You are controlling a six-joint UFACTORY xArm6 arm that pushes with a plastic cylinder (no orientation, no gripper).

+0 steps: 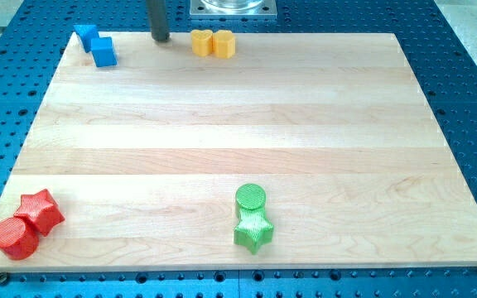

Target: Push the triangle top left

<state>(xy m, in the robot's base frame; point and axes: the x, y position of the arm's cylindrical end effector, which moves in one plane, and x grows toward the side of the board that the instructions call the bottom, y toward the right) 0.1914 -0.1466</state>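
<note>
My tip [161, 38] rests at the pale wooden surface's [238, 124] top edge, between two blue blocks [96, 45] and two yellow blocks [213, 43]; a blue triangle shape is clearly discernible at the top left; there is no gripper.

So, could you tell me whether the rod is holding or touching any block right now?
Nothing is held. My tip stands apart, between the blue blocks and the yellow blocks.

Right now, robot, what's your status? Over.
My tip at the view's top edge, touching no block. Blue triangle-like block already top left, against blue cube. Nothing between.
</note>
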